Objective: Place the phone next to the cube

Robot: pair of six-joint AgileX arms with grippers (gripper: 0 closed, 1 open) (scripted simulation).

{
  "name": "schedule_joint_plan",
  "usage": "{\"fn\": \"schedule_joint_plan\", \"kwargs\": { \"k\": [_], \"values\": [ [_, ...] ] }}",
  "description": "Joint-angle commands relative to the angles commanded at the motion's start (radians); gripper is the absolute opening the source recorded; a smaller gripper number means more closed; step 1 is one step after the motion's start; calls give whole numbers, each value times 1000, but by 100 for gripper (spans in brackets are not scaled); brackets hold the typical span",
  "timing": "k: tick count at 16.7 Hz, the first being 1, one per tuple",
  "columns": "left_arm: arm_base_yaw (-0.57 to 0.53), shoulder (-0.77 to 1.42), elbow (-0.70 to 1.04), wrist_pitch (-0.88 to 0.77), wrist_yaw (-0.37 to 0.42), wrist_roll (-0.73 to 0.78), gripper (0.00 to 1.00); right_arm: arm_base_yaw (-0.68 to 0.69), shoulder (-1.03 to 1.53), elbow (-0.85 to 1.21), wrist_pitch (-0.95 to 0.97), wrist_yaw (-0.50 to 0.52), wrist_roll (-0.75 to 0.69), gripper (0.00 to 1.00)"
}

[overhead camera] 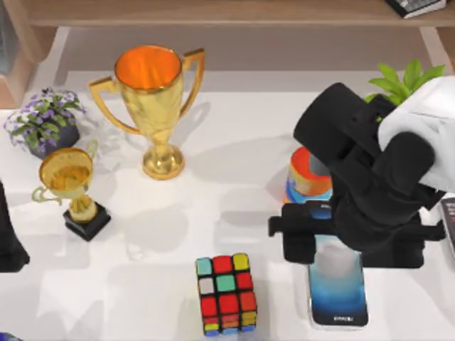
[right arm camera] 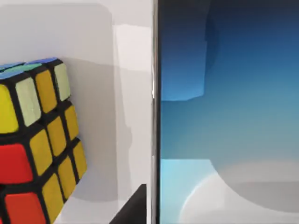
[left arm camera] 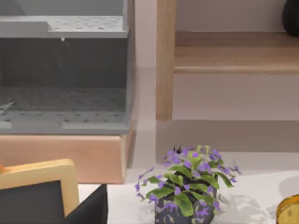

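Your right arm reaches in from three o'clock with its gripper low at five o'clock, while your left arm sits parked at nine o'clock.

The right arm is a bulky run of matte black rounded housings, with a white shell section behind them, farthest from the jaws. At its tip a flat black crossbar carries the jaws, blocky and square-edged. The left arm shows as a plain dark black casing.
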Motion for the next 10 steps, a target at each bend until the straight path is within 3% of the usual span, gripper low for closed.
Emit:
{"fn": "schedule_joint_plan", "kwargs": {
  "k": [10],
  "values": [
    [0, 0, 0, 0, 0, 0, 100, -12, 37, -55, 97, 1, 13, 0]
  ]
}}
